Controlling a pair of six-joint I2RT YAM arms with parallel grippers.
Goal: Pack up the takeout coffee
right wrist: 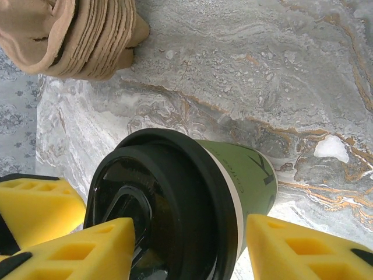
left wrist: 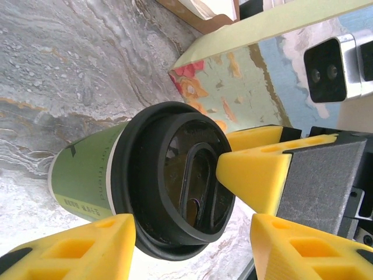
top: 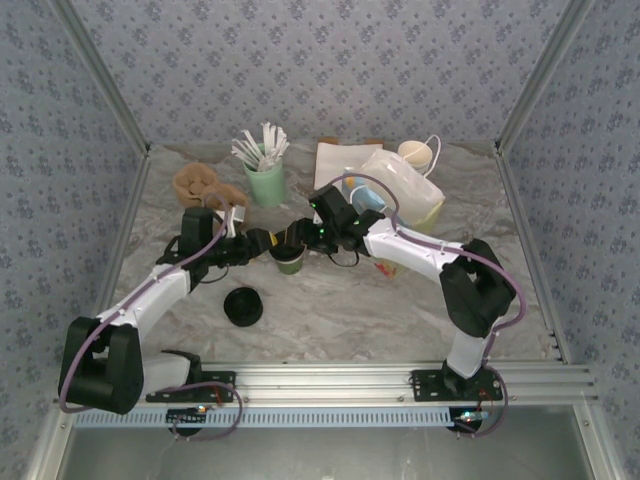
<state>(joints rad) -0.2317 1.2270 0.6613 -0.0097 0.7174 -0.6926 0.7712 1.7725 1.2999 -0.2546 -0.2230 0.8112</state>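
**Both pincers at the coffee cup in the middle of the table**

The takeout coffee (top: 290, 259), a green paper cup with a black lid, stands upright on the marble-pattern table (top: 400, 310), about in the middle, between the two arms.

The left pincer (top: 276, 247) reaches it from the left and the right pincer (top: 304, 243) from the right.

In the left wrist view, the yellow fingers (left wrist: 76, 248) of the left pincer stand half spread on both sides of the lid. One finger of the other pincer touches the top of the lid.

In the right wrist view, the fingers (right wrist: 309, 251) of the right pincer also stand on both sides of the cup, very close to it.

For both pincers I cannot tell if they really press on the cup.

The printed paper bag (top: 405, 190) lies behind and to the right, near the cup. A mint cup with white sticks (top: 265, 180) and a brown paper stack (top: 200, 185) are farther back on the left. A black round object (top: 243, 306) lies in front of the coffee, apart from it.
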